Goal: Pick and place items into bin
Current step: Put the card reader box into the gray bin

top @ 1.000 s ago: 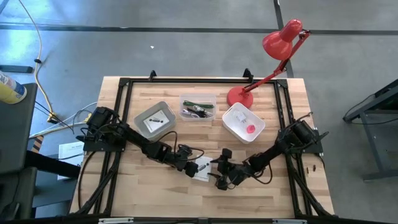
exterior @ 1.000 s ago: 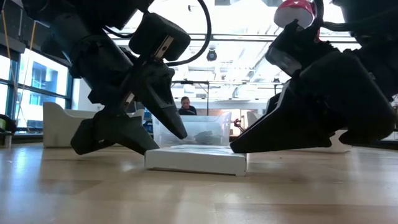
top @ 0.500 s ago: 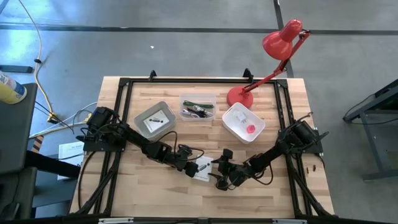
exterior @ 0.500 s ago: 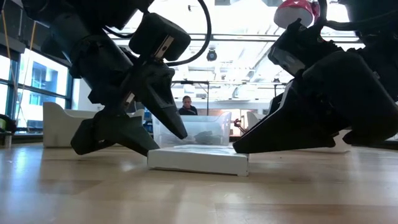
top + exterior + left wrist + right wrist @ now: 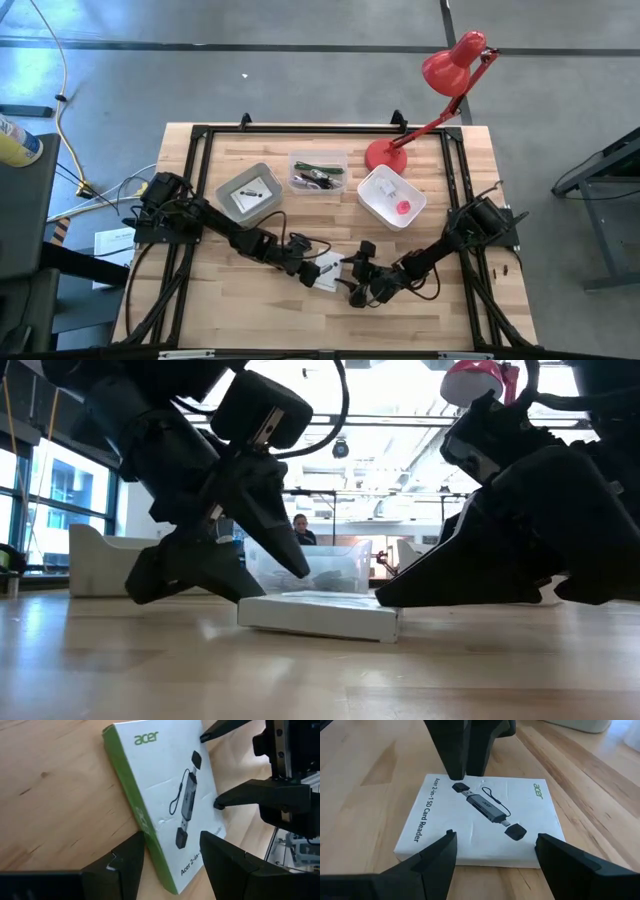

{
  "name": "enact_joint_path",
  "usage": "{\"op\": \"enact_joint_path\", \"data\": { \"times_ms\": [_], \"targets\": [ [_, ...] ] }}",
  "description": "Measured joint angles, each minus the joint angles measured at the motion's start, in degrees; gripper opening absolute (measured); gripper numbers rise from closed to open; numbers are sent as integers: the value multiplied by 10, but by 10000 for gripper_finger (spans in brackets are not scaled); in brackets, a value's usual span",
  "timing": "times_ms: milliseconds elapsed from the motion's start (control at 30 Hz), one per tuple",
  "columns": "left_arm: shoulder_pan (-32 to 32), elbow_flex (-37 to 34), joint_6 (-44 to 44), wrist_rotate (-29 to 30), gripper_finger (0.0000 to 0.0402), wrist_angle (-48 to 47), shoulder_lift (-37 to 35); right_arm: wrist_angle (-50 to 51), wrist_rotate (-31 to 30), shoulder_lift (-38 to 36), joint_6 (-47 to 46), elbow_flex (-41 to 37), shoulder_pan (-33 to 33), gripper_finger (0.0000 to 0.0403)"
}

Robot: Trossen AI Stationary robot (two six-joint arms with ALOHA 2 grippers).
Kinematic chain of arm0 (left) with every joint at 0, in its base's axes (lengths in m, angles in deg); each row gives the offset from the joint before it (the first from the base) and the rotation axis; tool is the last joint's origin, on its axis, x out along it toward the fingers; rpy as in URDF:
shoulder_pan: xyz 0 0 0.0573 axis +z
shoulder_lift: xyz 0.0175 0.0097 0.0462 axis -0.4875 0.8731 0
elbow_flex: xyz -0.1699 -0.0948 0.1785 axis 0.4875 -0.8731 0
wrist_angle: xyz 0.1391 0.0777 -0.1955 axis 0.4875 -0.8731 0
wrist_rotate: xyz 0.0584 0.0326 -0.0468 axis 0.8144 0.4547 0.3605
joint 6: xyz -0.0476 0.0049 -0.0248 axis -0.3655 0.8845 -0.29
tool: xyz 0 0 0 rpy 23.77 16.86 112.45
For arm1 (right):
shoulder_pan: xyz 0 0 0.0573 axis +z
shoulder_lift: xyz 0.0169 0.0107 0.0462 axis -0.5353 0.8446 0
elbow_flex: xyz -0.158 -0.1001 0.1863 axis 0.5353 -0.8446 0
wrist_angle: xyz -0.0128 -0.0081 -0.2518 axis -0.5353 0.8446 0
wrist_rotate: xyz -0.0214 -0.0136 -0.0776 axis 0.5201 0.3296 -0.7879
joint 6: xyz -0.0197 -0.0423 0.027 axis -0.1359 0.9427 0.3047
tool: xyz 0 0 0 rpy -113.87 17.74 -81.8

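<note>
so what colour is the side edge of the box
Green, on the box; the left wrist view shows it best.

Both arms reach low toward the table's front-middle — tips facing each other. Left hand [image 5: 311, 268] w/ fingers spread. Right hand [image 5: 352, 283] also spread — fingers [image 5: 436, 865] wide apart, angled down near the table.

You are looking at two dark, almost black arms, the left arm [image 5: 215, 228] and the right arm [image 5: 452, 243], each built of blocky jointed segments with thin black cables looping alongside. The left gripper [image 5: 167, 857] and the right gripper [image 5: 495, 850] end in matte black, wedge-shaped fingers [image 5: 572, 862] with flat, angular faces and crisp edges.
</note>
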Motion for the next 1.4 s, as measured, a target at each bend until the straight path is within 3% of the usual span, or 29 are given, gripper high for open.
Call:
{"op": "enact_joint_path", "data": {
  "times_ms": [633, 1033, 1167, 1400],
  "targets": [
    [-2, 2, 24, 29, 179, 65, 0, -5, -20, 0, 0, -4, 10, 259],
    [-1, 4, 34, 30, 179, 64, 1, -13, -23, 1, 4, -4, 9, 259],
    [0, 17, -9, -26, 179, -3, 7, -16, -10, 2, 5, -2, 6, 259],
    [-8, 52, -2, 8, 179, 6, 48, -13, -9, 2, 4, -3, 9, 259]
  ]
}}
